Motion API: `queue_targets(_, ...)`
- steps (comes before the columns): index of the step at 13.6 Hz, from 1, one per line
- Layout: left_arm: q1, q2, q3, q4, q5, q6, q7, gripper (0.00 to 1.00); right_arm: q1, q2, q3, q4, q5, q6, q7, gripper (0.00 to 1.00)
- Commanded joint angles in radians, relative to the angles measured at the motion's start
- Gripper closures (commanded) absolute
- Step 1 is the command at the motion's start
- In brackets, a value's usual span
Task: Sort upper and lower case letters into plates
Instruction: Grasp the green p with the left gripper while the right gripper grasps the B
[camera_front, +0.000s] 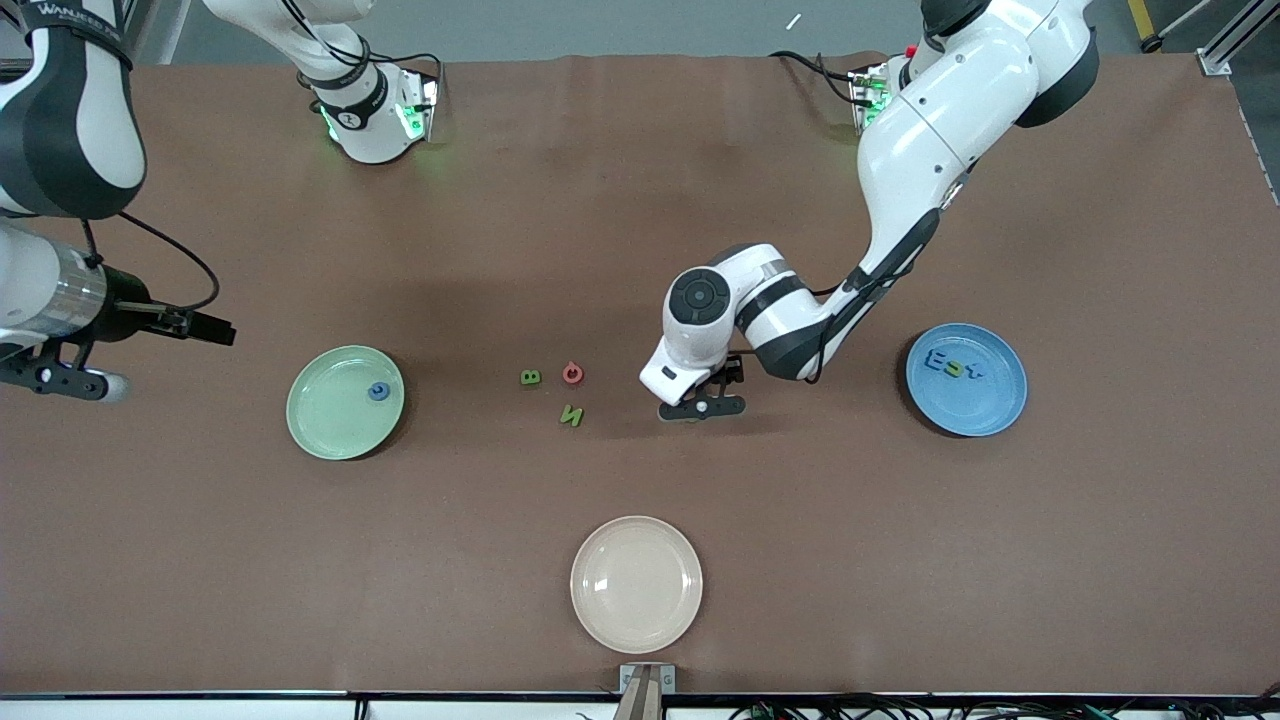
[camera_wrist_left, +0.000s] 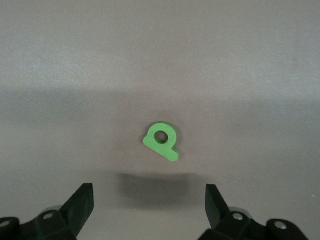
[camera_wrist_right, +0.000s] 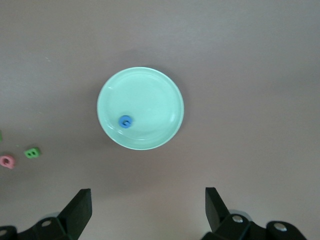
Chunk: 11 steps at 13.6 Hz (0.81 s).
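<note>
A pale green plate (camera_front: 345, 402) (camera_wrist_right: 140, 108) holds one blue letter (camera_front: 378, 391) (camera_wrist_right: 125, 121). The blue plate (camera_front: 966, 378) carries three letters (camera_front: 955, 366). Between the plates lie a green letter B (camera_front: 530, 377) (camera_wrist_right: 32, 152), a red letter (camera_front: 572, 373) (camera_wrist_right: 6, 161) and a green N (camera_front: 571, 415). My left gripper (camera_front: 702, 407) (camera_wrist_left: 150, 205) hangs open low over the table beside them. Just ahead of its fingers a small green letter with a round hole (camera_wrist_left: 161, 141) lies on the table; the hand hides it in the front view. My right gripper (camera_front: 70, 382) (camera_wrist_right: 148, 210) waits open and empty, raised off the table's right-arm end.
A cream-white round plate (camera_front: 636, 583) sits near the table's front edge, nearer the camera than the loose letters. The brown table (camera_front: 800, 560) runs wide on all sides.
</note>
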Motion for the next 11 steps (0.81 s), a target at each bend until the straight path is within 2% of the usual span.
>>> queue_targets(1,-0.043,0.013,0.04,0.032,-0.009,0.019,-0.014,0.05,0.048,0.044,-0.002,0.017,0.039,0.025,0.212,0.0)
queue_targets(3,-0.058,0.015,0.057,0.032,-0.012,0.033,-0.017,0.1,0.093,0.037,-0.001,-0.067,0.056,0.098,0.39,0.0)
queue_targets(7,-0.058,0.024,0.058,0.032,-0.01,0.059,-0.046,0.31,0.241,0.023,-0.002,-0.221,0.056,0.273,0.789,0.0)
queue_targets(11,-0.058,0.029,0.058,0.032,-0.01,0.061,-0.046,0.53,0.389,0.027,-0.004,-0.428,0.042,0.595,1.103,0.0)
